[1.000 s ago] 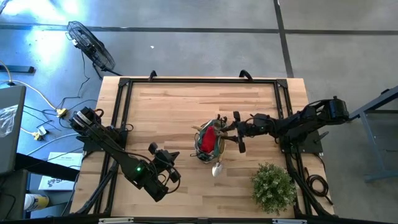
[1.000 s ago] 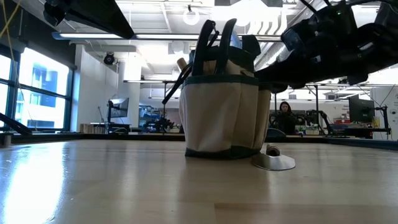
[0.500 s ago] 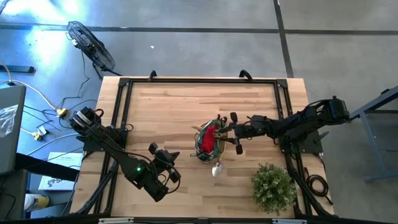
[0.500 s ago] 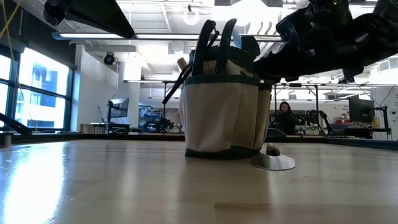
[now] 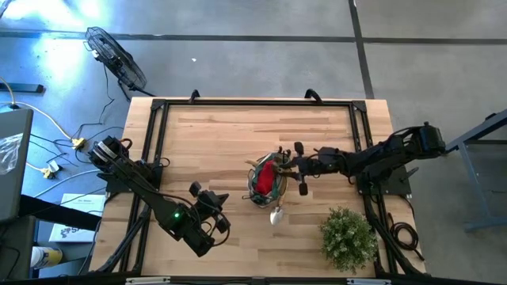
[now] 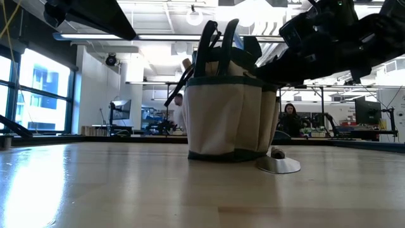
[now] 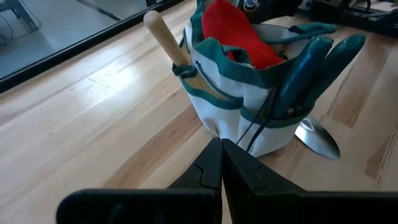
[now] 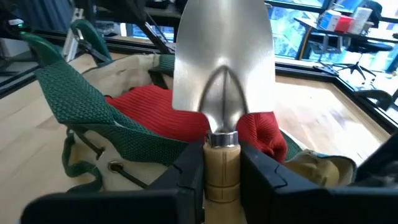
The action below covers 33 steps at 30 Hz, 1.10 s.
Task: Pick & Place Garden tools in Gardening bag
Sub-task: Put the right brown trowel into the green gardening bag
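The gardening bag (image 5: 265,180) stands upright mid-table, pale with green trim (image 6: 228,120). A red glove (image 8: 155,115) fills its mouth. A wooden handle (image 7: 165,34) and teal-handled tools (image 7: 311,68) stick out of its outer pockets. My right gripper (image 8: 221,162) is at the bag's right rim (image 5: 291,168), shut on a silver trowel (image 8: 224,56). A second trowel's blade (image 5: 276,214) lies flat on the table at the bag's foot, its wooden handle against the bag's side. My left gripper (image 7: 221,152) waits shut, near and left of the bag (image 5: 215,207). My right gripper pinches the trowel's pale wooden handle (image 8: 221,171) between its two fingers, just behind the metal collar. The fingers come almost level from the table's right and lie across the upright handle. The trowel still stands in the bag, its blade pointing up over the red glove in the bag's mouth.
A bushy potted plant (image 5: 347,237) stands near the table's front right corner. A black frame rail (image 5: 253,103) runs around the tabletop. Bare wood lies left of and beyond the bag. People are in the room behind the table (image 6: 291,117).
My right gripper has edged toward the table's left, closing on the trowel at the bag's right rim. The bag and the trowel on the table have stayed where they were.
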Tool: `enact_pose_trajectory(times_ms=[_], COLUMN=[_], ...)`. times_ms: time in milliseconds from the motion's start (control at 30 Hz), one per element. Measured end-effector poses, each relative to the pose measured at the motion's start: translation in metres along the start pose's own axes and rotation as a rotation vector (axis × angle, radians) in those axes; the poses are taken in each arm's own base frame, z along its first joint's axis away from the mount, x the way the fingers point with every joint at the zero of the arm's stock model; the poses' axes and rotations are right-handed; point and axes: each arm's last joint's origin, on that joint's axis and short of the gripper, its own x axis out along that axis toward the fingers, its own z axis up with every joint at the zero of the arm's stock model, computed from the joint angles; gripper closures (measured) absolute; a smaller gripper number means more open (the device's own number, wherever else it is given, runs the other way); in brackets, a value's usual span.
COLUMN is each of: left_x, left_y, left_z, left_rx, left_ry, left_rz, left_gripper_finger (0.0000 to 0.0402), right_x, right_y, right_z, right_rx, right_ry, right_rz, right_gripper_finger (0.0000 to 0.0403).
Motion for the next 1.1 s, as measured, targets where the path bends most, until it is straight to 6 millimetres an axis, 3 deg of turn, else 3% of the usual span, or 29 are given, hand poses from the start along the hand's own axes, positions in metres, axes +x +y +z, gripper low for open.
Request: enact_pose_trajectory(times_ms=[500,733,1100], left_x=[0.0,0.0,0.0], left_y=[0.0,0.001,0.005], left_z=[0.0,0.0,0.002], left_rx=[0.008,-0.008,0.019], left_ry=[0.003,-0.02,-0.11], left_rz=[0.002,0.008,0.055], left_gripper_finger=[0.0402,0.0402,0.0402], right_x=[-0.017,-0.022,-0.025], right_y=[0.013,0.015,0.016], right_z=[0.017,0.01,0.019], right_rx=[0.016,0.08,0.15], right_ry=[-0.004,0.01,-0.106], right_rz=[-0.149,-0.213,-0.285], right_gripper_finger=[0.0347,0.0347,0.0347])
